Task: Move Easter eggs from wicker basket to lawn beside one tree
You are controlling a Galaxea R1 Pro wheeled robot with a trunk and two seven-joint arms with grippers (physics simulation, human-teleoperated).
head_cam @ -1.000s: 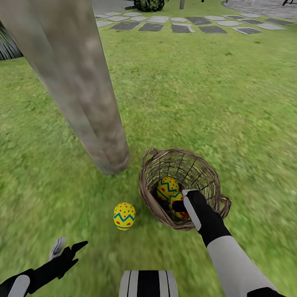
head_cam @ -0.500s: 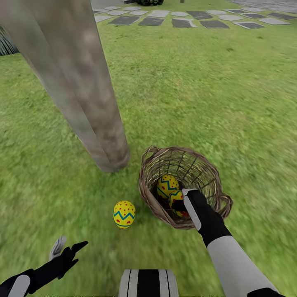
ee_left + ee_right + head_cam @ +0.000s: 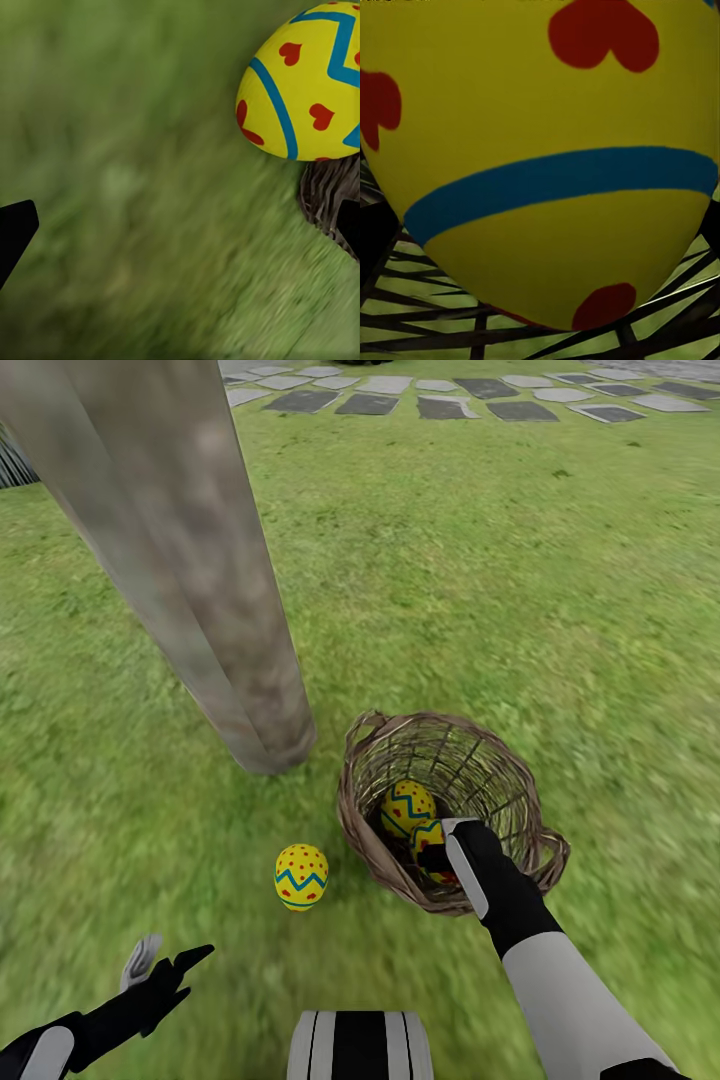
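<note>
The wicker basket (image 3: 505, 800) stands on the lawn (image 3: 520, 590) just right of the tree (image 3: 190, 570) trunk. Two yellow Easter eggs lie inside it. One egg (image 3: 405, 805) is free. The other egg (image 3: 428, 838), (image 3: 540, 150) sits between the fingers of my right gripper (image 3: 438, 857), which reaches down into the basket and is open around it. A third egg (image 3: 301, 877), (image 3: 307, 82) rests on the grass near the trunk's foot. My left gripper (image 3: 165, 965), (image 3: 180, 232) hovers open and empty, low over the grass just short of that egg.
Grey paving stones (image 3: 460, 405) run across the far edge of the lawn. Open grass stretches to the right of the basket and behind it. The thick trunk leans over the left part of the head view.
The head camera has tilted a little, so the paving has slid toward the top edge. Both grippers, the basket and the eggs keep their places.
</note>
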